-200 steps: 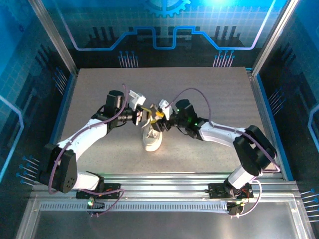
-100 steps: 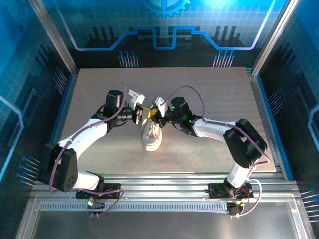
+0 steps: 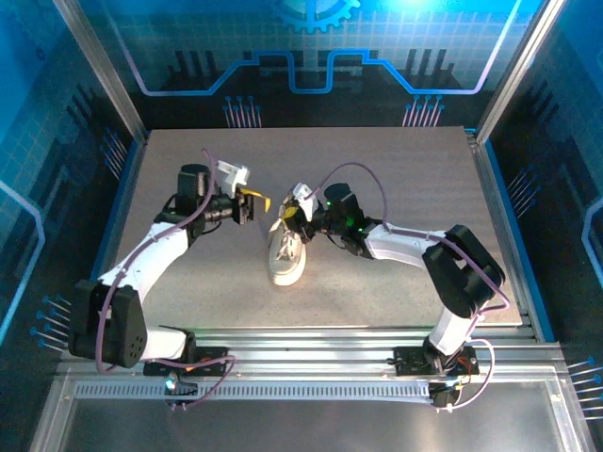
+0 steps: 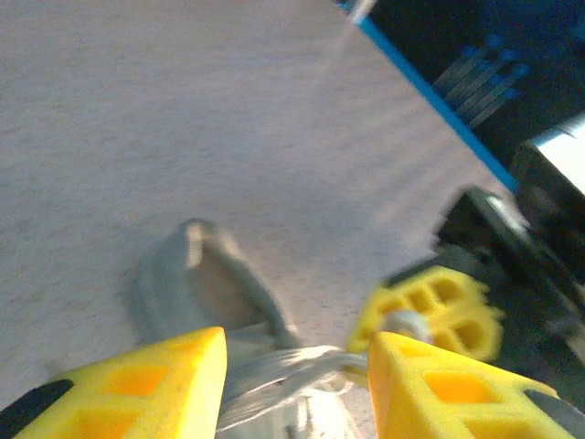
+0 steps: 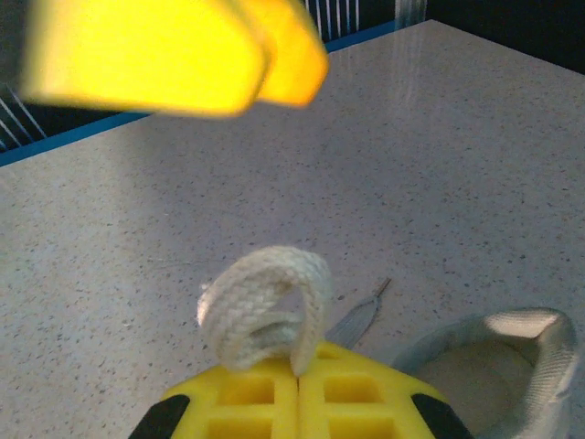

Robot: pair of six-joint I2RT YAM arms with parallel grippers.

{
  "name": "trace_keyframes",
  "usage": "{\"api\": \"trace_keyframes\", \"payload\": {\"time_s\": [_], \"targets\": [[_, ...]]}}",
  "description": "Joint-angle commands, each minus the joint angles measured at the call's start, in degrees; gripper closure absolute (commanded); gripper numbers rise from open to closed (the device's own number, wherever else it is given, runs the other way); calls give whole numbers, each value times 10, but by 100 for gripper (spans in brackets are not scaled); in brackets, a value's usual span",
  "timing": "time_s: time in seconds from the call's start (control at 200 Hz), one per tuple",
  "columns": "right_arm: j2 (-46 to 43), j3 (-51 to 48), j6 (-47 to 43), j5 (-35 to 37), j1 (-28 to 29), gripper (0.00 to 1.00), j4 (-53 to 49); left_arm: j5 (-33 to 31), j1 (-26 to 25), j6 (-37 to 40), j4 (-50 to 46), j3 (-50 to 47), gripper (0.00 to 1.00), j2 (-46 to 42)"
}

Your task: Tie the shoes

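The shoes are a single small white sneaker [image 3: 285,261] standing mid-table with its toe toward the arms. My right gripper [image 3: 289,219] hovers over the shoe's heel end and is shut on a loop of pale flat lace [image 5: 265,306], which arches up out of the closed yellow fingers [image 5: 366,402]. In the right wrist view the right gripper [image 5: 300,373] has the shoe's heel opening [image 5: 498,361] beside it. My left gripper [image 3: 256,201] stands open to the left of the shoe, apart from it. In the left wrist view the left gripper [image 4: 297,346] frames blurred laces [image 4: 292,375] beyond its spread fingers, with nothing held.
A loose lace end [image 5: 361,315] lies flat on the speckled table [image 3: 396,169]. The left gripper's yellow fingers [image 4: 430,306] sit close in front of the right wrist camera. Metal frame posts and blue panels wall the table on three sides.
My left gripper has opened and drawn back leftward from the shoe. My right gripper closed on the lace loop a moment earlier and has stayed put since.
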Motion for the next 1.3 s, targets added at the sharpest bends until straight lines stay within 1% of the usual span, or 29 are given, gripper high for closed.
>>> {"api": "trace_keyframes", "payload": {"time_s": [0.0, 0.08, 0.145, 0.265, 0.365, 0.435, 0.505, 0.59, 0.735, 0.885, 1.196, 1.296], "targets": [[-6, -8, -11, -28, -5, 100, 2, -82, 3, -32, -122, 68, 57, 43], [-4, -6, -13, -34, -5, 100, -9, -84, 3, -69, -175, 114, 62, 101], [-4, -1, -14, -40, -4, 100, -21, -102, 2, -110, -195, 137, 62, 140], [-3, 9, -18, -47, -4, 100, -42, -158, 1, -180, -192, 145, 64, 186], [-2, 13, -18, -45, -5, 100, -48, -206, -2, -229, -231, 182, 63, 238], [1, 18, -16, -44, -4, 100, -51, -222, -6, -247, -276, 226, 63, 282], [7, 23, -16, -44, -4, 100, -55, -233, -15, -259, -293, 253, 62, 315], [11, 29, -17, -45, -3, 100, -59, -270, -36, -264, -297, 268, 61, 334], [14, 35, -17, -44, -2, 100, -62, -324, -65, -272, -339, 308, 61, 374], [17, 42, -17, -41, -2, 100, -69, -374, -86, -277, -350, 311, 61, 388], [21, 53, -20, -43, 0, 100, -83, -361, -103, -298, -352, 299, 62, 416], [21, 56, -21, -42, 1, 100, -87, -353, -105, -300, -350, 292, 64, 420]]}}
